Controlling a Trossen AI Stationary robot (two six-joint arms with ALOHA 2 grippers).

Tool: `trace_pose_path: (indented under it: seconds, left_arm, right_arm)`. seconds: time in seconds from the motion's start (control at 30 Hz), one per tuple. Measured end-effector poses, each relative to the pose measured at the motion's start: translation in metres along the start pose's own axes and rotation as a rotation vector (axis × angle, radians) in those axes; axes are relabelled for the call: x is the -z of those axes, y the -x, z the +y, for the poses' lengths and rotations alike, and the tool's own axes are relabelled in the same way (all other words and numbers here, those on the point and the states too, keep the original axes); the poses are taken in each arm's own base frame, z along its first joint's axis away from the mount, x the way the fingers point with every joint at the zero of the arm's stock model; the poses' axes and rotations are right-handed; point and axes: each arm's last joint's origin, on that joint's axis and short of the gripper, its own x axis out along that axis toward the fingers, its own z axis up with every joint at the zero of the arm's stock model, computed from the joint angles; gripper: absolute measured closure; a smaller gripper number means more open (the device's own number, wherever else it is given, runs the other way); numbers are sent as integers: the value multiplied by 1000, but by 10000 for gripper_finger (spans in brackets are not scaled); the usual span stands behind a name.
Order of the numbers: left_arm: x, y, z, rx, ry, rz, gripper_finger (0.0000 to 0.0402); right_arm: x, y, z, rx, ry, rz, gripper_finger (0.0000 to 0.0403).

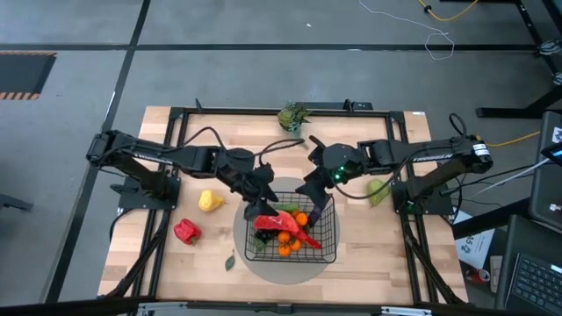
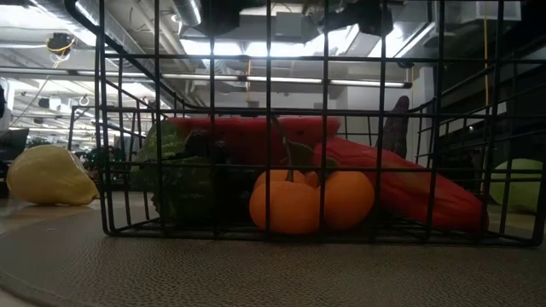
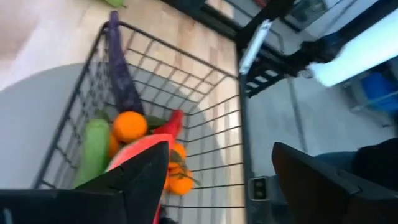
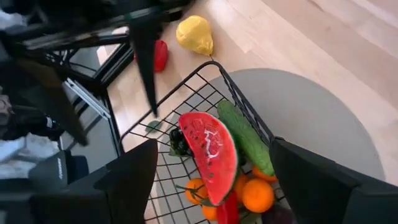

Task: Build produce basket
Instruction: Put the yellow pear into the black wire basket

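On the near-centre of the wooden table (image 1: 167, 263), a black wire-mesh basket (image 1: 327, 230) with open grid sides stands on a round grey woven mat (image 1: 283, 270). It holds a red watermelon slice (image 4: 210, 154), a green cucumber (image 4: 245, 137), several small oranges (image 2: 311, 201), a long red chili (image 2: 401, 184), a dark purple eggplant (image 3: 121, 76) leaning upright in a corner, and dark grapes (image 4: 178, 143). These toy pieces look light, rigid and smooth, so probably slippery; a grip across the widest part of each body seems safest. Left of the basket, apart from it, lie a red pepper (image 1: 185, 231) and, a little farther, a yellow pear-shaped fruit (image 1: 209, 201). Above the basket's far rim, the left gripper (image 1: 261, 195) hangs with fingers spread wide, holding nothing; the right gripper (image 1: 318, 195) hovers beside it, equally wide and empty. Right of the basket, a pale green pear (image 1: 378, 190) rests near the right arm. At the far edge sits a leafy green vegetable (image 1: 293, 115).
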Motion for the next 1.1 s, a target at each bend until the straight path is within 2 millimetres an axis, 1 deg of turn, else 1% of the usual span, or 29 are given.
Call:
trace_pose_path:
  seconds: [0.07,0.17,0.27,0.3,0.43,0.5,0.63,0.73,0.83,1.1]
  left_arm:
    - [-2,7,0,34,32,14,124]
    - [-1,18,4,71,70,89,124]
    - [4,33,12,54,113,195,124]
    - [7,38,14,22,123,222,124]
    - [26,58,31,-246,248,374,124]
    - [38,72,37,-419,341,451,124]
    - [53,96,41,-698,352,511,124]
    - [56,102,41,-797,343,494,124]
    - [56,108,41,-860,319,460,124]
    - [54,102,44,-908,349,427,124]
  right_arm:
    - [0,1,0,-2,-22,-3,94]
    - [-2,4,-1,-5,-48,-12,94]
    - [-6,7,-4,1,-58,-25,94]
    - [-7,9,-6,8,-64,-28,94]
    - [-13,16,-16,28,-97,-27,94]
    - [-16,20,-20,21,-115,-24,94]
    - [-22,27,-30,48,-135,-25,94]
    - [-25,30,-41,100,-143,-10,94]
    - [-27,33,-56,183,-176,29,94]
    - [-25,46,-95,409,-280,158,94]
